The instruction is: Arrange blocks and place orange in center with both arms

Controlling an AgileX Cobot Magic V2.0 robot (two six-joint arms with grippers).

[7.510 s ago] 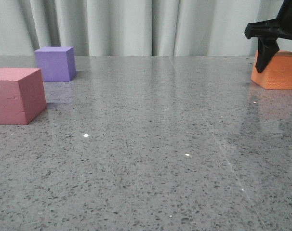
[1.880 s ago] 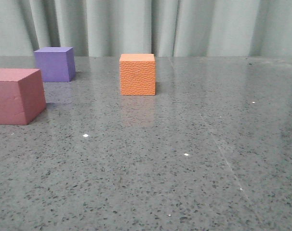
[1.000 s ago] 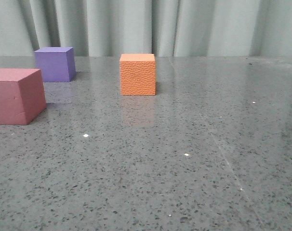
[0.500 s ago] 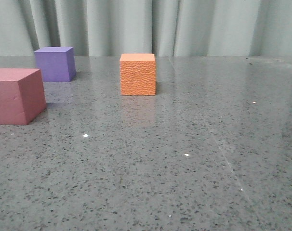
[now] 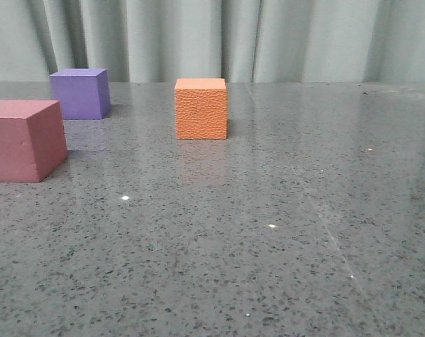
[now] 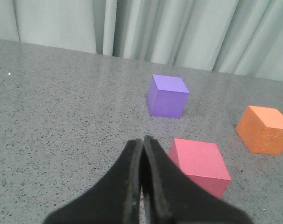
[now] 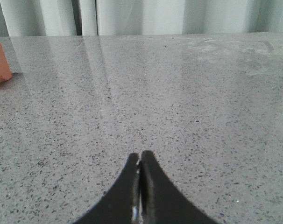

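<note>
The orange foam cube with the pebbled face stood free on the speckled grey stone worktop, a little left of centre in the upper half of the front view. The purple foam cube sat in the upper left of that frame, and the pink-red foam cube lay nearer the camera at the left edge, well apart from the orange one.

Neither arm showed in the front view. In the left wrist view the left gripper hung above the worktop with its two flat fingers pressed together, holding nothing, the pink-red cube just beside them toward the lower right. In the right wrist view the right gripper was likewise closed and empty over bare stone, with only a corner of the orange cube at the frame's left edge.

The orange cube looked already placed, and the purple and pink-red cubes probably needed no more arranging. The risk lay with the left gripper: descending with its fingers closed would likely shove the pink-red cube across the smooth worktop, and a wide sweep could knock the orange cube off its spot.
</note>
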